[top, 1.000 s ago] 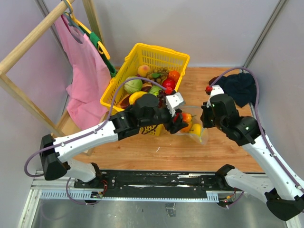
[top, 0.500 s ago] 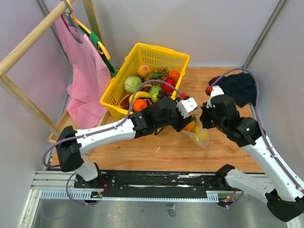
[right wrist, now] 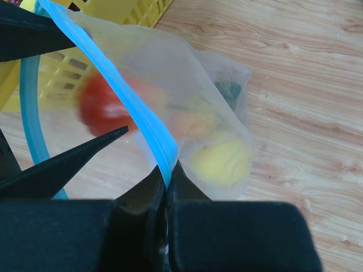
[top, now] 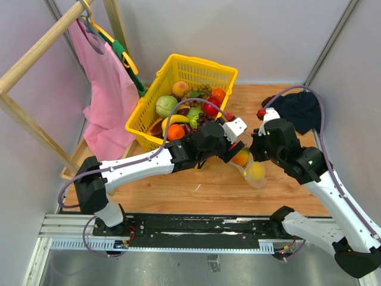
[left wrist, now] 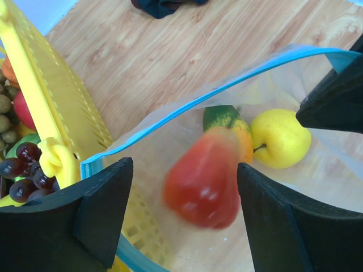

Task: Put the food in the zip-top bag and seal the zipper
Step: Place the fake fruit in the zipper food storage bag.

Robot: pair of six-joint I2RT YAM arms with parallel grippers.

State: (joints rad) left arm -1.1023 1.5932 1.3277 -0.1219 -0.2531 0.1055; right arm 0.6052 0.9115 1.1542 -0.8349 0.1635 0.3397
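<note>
The clear zip-top bag (top: 250, 168) hangs open by the basket. My right gripper (top: 256, 149) is shut on its blue zipper (right wrist: 126, 97), pinching it at the jaws (right wrist: 169, 170). My left gripper (left wrist: 184, 165) is open over the bag's mouth (top: 237, 139). A blurred red fruit (left wrist: 203, 181) sits between its spread fingers without touching them, inside the bag's mouth. A yellow fruit (left wrist: 279, 137) and an orange-and-green piece (left wrist: 229, 120) lie lower in the bag. The red fruit also shows through the plastic in the right wrist view (right wrist: 99, 107), as does the yellow fruit (right wrist: 222, 158).
The yellow mesh basket (top: 196, 67) holds more food just left of the bag, and its wall is close to my left fingers (left wrist: 51, 107). A dark cloth (top: 300, 107) lies at the back right. A pink garment (top: 106, 83) hangs on a wooden rack (top: 36, 53) at the left.
My left gripper moved lower at the bag's mouth and opened wider; the red fruit is still between its fingers. My right gripper kept its hold.
</note>
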